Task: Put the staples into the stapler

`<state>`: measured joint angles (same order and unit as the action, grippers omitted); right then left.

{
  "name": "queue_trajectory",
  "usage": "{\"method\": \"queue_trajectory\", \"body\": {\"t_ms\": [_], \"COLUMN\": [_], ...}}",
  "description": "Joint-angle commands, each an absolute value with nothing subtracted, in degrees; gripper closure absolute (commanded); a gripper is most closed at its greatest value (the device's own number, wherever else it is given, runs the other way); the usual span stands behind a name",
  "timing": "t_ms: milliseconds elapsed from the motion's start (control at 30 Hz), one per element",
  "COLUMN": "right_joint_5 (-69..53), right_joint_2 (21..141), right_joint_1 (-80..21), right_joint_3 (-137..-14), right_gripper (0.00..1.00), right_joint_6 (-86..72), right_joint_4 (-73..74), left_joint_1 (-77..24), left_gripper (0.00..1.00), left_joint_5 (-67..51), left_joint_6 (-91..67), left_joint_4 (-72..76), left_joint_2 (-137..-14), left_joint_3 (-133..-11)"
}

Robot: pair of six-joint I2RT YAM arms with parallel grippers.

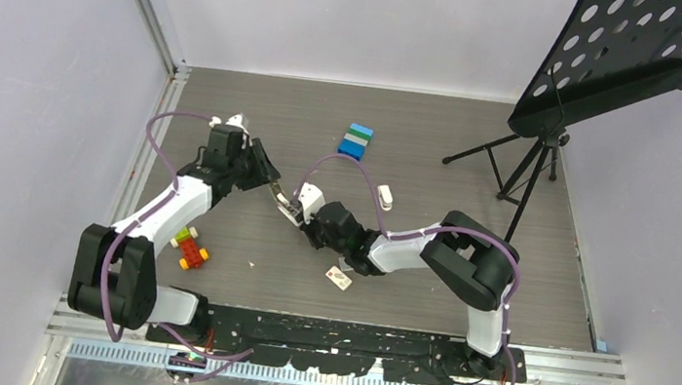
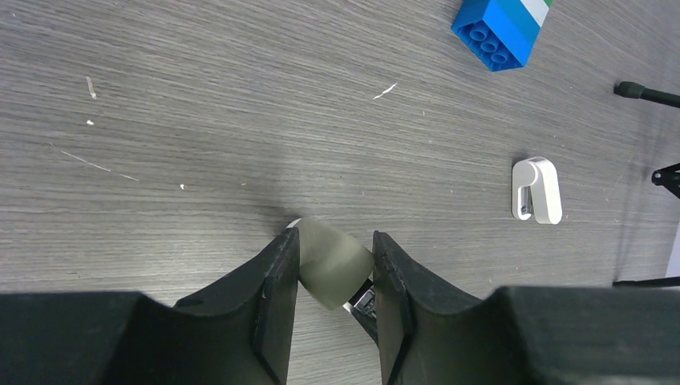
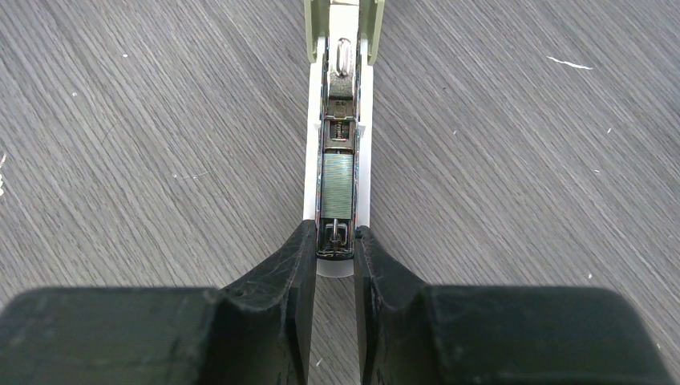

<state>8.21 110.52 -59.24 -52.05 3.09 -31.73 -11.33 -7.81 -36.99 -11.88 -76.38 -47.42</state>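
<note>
Stapler (image 3: 337, 88): your left gripper (image 2: 334, 241) is clamping its lid (image 2: 327, 277) open. Your right gripper (image 3: 335, 233) is pinching its base (image 3: 335, 267), steadying it for loading.

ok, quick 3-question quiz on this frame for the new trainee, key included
1. True or false: the stapler is closed, with its metal channel covered.
2. What is the left gripper clamped on? A) the blue brick stack B) the stapler's olive-beige top C) the stubby white object
3. Short answer: in the right wrist view, what sits in the channel just beyond the right gripper?

Key
1. False. The channel lies open and exposed.
2. B.
3. A silvery strip of staples, by the look of it.
</note>
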Motion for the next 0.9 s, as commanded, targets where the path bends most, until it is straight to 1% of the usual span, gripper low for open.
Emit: {"method": "queue_trajectory", "body": {"t_ms": [0, 267, 433, 667, 867], "right_joint_5": [7.2, 6.9, 6.6, 6.6, 6.6], "right_joint_2": [110.0, 109.3, 109.1, 108.7, 108.5], "right_joint_1": [-59.3, -59.3, -59.3, -59.3, -59.3], "right_joint_3": [-51.4, -50.0, -49.5, -48.6, -47.8], "right_gripper": [0.99, 0.99, 0.98, 0.98, 0.94], "right_joint_6": [3.3, 2.8, 2.5, 2.4, 2.4], "right_joint_4": [-34.8, -37.5, -38.2, -39.7, -41.0], "left_joint_1": [-12.0, -17.3, -20.9, -24.1, -27.7], "left_gripper": [0.69, 0.69, 0.69, 0.69, 0.69], "left_joint_5": [-15.3, -14.6, -12.3, -10.9, -10.1], "left_joint_6": [-38.6, -40.3, -43.0, -47.3, -49.1], "left_joint_4": [-9.3, -10.2, -8.8, -4.3, -2.2], "left_joint_2": [-73.1, -65.8, -63.7, -64.7, -67.1], "left_joint_3": [-45.1, -39.9, -37.0, -33.4, -33.3]}}
